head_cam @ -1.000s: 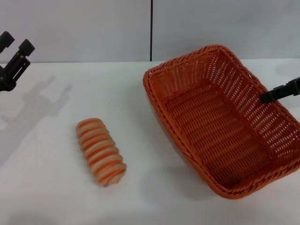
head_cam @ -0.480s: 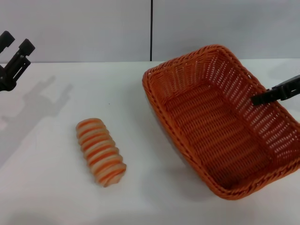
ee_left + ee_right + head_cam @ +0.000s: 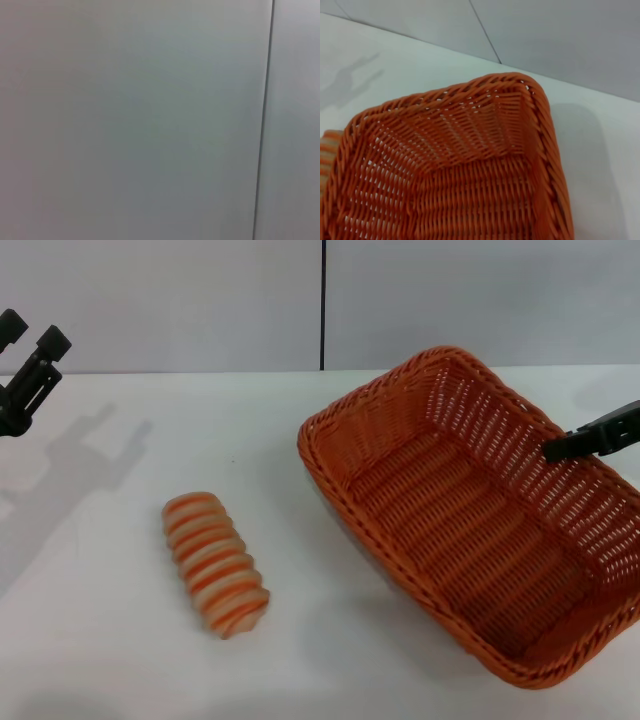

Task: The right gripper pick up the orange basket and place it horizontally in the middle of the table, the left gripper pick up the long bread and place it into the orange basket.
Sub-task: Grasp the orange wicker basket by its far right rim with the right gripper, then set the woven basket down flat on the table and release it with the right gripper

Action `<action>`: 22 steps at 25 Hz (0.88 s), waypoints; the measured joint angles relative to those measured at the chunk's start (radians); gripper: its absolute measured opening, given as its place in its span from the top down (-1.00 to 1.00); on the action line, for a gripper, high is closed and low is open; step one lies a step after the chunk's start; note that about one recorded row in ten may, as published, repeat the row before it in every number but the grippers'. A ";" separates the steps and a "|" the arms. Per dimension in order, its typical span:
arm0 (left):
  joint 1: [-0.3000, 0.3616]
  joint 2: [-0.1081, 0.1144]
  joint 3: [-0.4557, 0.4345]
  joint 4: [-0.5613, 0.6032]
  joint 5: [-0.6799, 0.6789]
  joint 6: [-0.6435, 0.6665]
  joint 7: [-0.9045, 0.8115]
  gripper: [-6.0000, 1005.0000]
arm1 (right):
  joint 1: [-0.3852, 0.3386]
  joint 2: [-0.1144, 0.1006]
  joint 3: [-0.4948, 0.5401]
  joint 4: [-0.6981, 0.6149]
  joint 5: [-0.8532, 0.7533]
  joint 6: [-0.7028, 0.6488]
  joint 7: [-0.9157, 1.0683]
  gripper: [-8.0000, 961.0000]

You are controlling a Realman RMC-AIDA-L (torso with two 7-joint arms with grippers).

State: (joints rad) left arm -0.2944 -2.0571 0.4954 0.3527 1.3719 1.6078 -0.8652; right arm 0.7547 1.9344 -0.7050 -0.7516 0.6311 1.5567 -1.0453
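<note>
Basket turned and shifted since half a second ago; bread and left tool unchanged.

Left tool (image 3: 28,365): parked high at the far left edge over the desk (image 3: 120,640), both fingers spread apart, same place as before. Long bread (image 3: 215,562): lies on the desk left of centre, slanted, unmoved, bare desk all round it and well apart from the basket. Orange basket (image 3: 400,430): right half of the desk, lying diagonally; its near corner now sits lower and its far rim has dropped from the back wall line. Open desk lies between its left rim and the bread. Right tool (image 3: 592,436): dark tip at the basket's right rim, nearer the right edge than before; cannot tell its finger state.
</note>
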 joint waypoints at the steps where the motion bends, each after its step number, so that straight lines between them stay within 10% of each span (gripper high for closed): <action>1: 0.000 0.000 0.000 0.000 0.000 0.000 0.000 -0.18 | -0.002 0.000 0.001 0.000 0.007 0.000 -0.005 0.64; 7: 0.000 0.000 -0.003 0.000 0.001 0.000 -0.002 -0.18 | -0.025 -0.010 0.003 -0.005 0.105 0.008 -0.032 0.64; 22: 0.003 0.001 -0.005 0.000 -0.005 0.001 -0.004 -0.18 | -0.120 -0.121 0.067 -0.014 0.509 0.202 -0.159 0.66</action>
State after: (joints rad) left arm -0.2915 -2.0565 0.4908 0.3528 1.3670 1.6084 -0.8696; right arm 0.6349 1.8132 -0.6375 -0.7652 1.1401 1.7588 -1.2045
